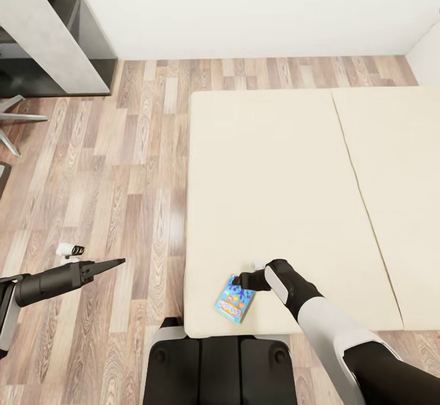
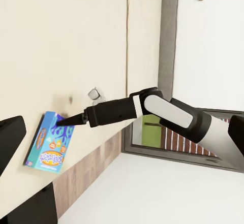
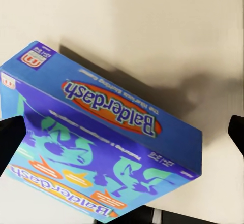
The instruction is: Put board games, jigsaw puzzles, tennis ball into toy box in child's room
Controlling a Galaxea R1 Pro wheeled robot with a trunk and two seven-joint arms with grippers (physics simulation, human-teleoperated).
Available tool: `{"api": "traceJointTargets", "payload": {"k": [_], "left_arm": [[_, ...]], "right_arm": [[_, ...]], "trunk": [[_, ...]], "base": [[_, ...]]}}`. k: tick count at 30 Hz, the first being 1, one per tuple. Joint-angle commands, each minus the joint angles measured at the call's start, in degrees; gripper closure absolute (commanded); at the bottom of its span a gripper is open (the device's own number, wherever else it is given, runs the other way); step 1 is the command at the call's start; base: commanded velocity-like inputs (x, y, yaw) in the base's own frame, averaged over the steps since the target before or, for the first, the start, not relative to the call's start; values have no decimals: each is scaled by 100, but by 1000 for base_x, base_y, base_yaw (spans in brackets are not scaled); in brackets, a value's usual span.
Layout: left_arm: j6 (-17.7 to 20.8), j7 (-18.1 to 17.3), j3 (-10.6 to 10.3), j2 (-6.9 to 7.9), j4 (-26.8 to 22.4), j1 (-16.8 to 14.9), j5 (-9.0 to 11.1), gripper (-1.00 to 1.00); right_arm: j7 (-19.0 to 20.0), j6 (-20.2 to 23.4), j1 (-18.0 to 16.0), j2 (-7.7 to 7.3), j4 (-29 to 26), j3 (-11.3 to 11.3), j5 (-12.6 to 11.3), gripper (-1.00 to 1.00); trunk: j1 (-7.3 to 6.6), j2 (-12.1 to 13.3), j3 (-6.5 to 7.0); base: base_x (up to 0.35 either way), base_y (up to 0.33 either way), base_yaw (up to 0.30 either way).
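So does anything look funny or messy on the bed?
Only a little. The blue board game box sits crooked near the bed's front edge, turned at an angle to it. The right gripper is right at the box. Nothing looks broken or spilled.

Reads "Balderdash" twice on the blue board game box (image 3: 101, 153), on its side panel and along its lid edge.

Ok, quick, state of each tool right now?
Left tool: open, nothing held.
Right tool: open, at the board game, not yet gripping.
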Motion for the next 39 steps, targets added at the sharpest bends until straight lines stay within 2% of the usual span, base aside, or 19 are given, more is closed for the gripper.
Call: {"api": "traceJointTargets", "payload": {"k": [1, 18, 39], "left_arm": [[61, -25, 0, 1, -1, -1, -7, -100], [61, -25, 8, 3, -1, -1, -7, -100], [61, -25, 8, 5, -1, -1, -7, -100]], "right_arm": [[30, 24, 1, -4, -5, 14, 24, -100], [28, 68, 192, 0, -15, 3, -142, -100], [41, 70, 197, 8, -5, 6, -150, -100]], "trunk": [[4, -8, 3], [4, -8, 109], [4, -8, 122]], "base": [[0, 0, 0], [0, 0, -4], [0, 0, -4]]}}
